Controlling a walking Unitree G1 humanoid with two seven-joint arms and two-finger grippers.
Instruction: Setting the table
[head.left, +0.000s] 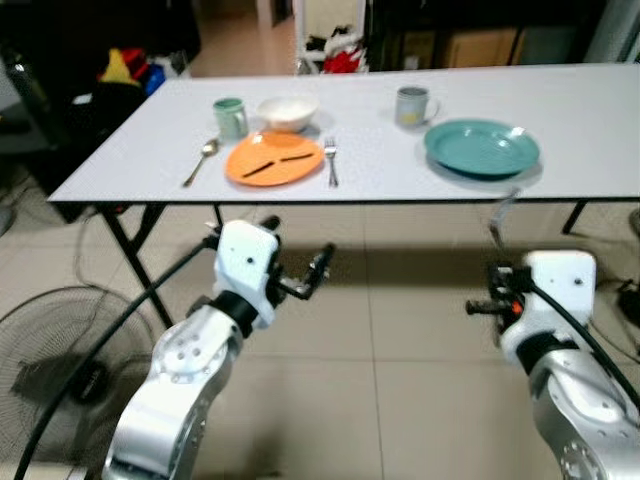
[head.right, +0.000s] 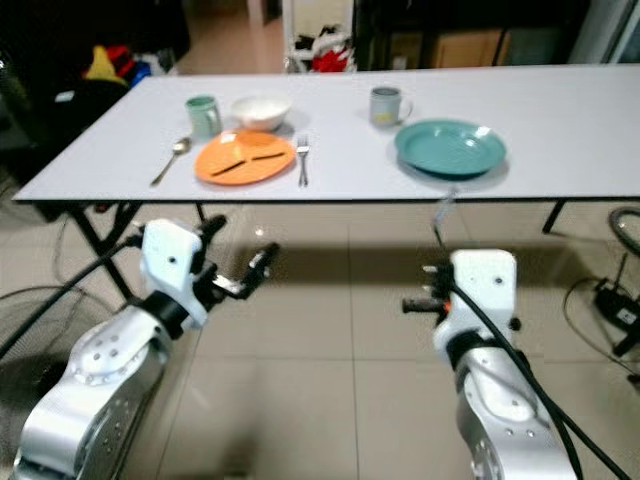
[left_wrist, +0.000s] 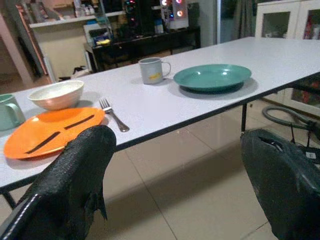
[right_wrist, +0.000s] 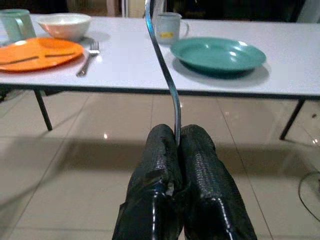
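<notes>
The right gripper (right_wrist: 176, 150), fingers pinching a metal utensil's handle (right_wrist: 162, 65), should carry it level to beside the teal plate (head.left: 481, 147) on the surface (head.left: 580, 110), left gripper (left_wrist: 175, 170) spread wide and idle.

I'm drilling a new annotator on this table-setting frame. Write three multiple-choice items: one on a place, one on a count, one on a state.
1. Where does the fork lie?
A. On the teal plate
B. Beside the orange plate, on the side toward the teal plate
C. In the bowl

2. How many mugs stand on the table?
A. One
B. Two
C. Three

3. How is the right gripper?
A. Wide open
B. Shut on a metal utensil
C. Resting on the table

Answers:
1 B, it lies just off the orange rim.
2 B, a green mug and a grey mug.
3 B, the handle rises from between its closed fingers.
</notes>
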